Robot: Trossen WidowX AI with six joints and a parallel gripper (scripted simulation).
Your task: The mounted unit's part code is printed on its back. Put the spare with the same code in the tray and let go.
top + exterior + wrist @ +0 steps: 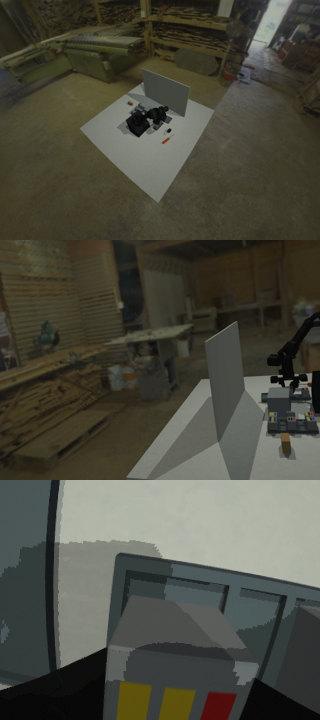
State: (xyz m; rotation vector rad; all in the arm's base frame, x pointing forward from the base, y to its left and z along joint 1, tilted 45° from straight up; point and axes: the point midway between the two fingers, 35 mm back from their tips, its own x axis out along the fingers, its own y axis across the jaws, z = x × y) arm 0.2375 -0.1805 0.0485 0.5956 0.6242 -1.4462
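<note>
My gripper is shut on a grey block with two yellow stripes and one red stripe. This spare sits at the end compartment of a blue-grey rack; whether its base is clear of the rack floor is hidden. Another grey block stands further right in that rack. The flat tray lies beside the rack, at the left in the wrist view. I cannot tell which thing is the mounted unit, and no code on a back is readable.
A grey box stands behind a second rack of several striped blocks. A tall grey panel stands beyond the tray. A brown block, black round object and orange screwdriver lie on the table.
</note>
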